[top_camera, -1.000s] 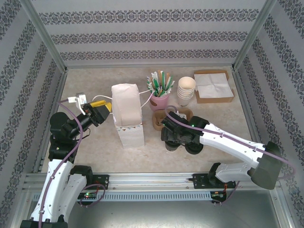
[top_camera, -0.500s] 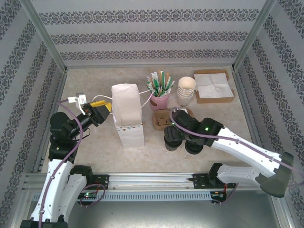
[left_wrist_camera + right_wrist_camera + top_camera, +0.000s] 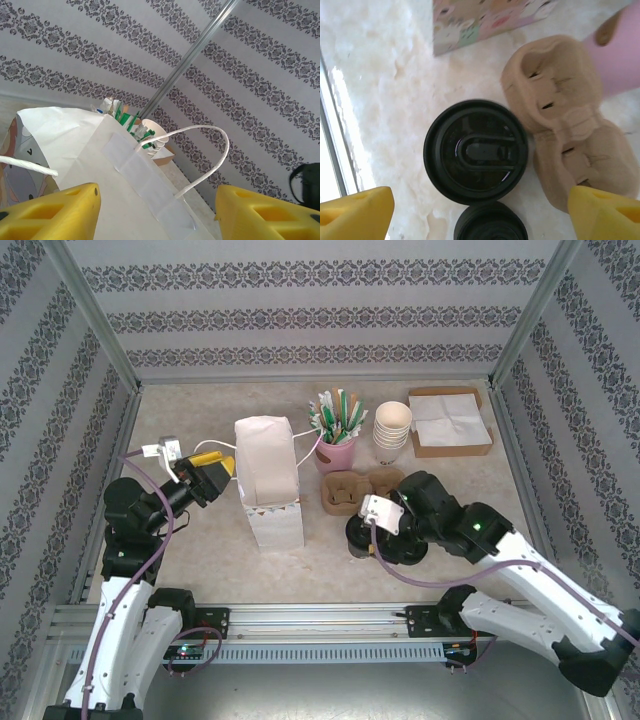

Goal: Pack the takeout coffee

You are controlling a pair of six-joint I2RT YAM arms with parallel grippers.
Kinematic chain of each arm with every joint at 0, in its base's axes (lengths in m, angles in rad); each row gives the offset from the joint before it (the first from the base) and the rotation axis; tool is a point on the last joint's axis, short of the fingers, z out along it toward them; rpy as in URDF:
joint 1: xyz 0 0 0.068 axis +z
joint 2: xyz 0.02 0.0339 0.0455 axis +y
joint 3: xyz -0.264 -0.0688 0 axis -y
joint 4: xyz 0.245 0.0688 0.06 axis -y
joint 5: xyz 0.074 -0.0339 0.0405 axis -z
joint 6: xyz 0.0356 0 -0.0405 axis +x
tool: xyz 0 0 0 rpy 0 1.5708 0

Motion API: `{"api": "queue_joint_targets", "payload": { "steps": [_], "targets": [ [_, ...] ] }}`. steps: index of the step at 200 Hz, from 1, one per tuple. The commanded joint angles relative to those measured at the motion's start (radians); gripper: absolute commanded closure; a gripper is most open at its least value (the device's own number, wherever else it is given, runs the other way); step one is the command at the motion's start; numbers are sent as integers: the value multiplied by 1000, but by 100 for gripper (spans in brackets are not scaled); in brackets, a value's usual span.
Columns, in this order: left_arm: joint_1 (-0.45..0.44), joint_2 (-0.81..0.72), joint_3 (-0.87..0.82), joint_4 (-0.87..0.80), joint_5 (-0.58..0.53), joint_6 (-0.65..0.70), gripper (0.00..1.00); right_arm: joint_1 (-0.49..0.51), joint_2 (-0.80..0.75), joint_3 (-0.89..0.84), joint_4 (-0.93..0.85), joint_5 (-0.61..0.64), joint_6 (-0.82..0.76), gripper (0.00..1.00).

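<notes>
At the left, the left gripper [image 3: 212,468] is hovering just beside the near-left face of the white paper bag [image 3: 268,465]. Its jaws are standing partly apart with the bag's string handle [image 3: 220,150] looping between them, clamping nothing. It is probably waiting there to steady the bag or spread its mouth for loading. The bag is standing upright in the middle of the table. Right of it, the takeout coffee [image 3: 358,537] is sitting on the table, near of the cardboard cup carrier [image 3: 350,490] and just left of a low stack of black lids [image 3: 407,552]. The right gripper [image 3: 479,212] is hanging over the coffee with jaws spread wide. From its wrist, the black lid is lying centred between the yellow fingertips [image 3: 355,212], which looks like lining up for a grasp from above.
</notes>
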Motion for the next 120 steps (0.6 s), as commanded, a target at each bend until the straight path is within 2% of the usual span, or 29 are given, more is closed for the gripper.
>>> {"api": "queue_joint_targets", "payload": {
  "steps": [1,16,60,120],
  "targets": [
    [1,-15,-11,66,15,-11,37,-28,39,-2,-44,-141,-231,9],
    [1,-18,-11,69,16,-16,37,-39,48,-18,-6,-184,-267,2],
    [1,-22,-12,72,19,-22,37,-52,113,-32,59,-144,-283,2],
    [1,-26,-14,88,28,-35,37,-82,174,-37,119,-111,-201,2]
  ]
}}
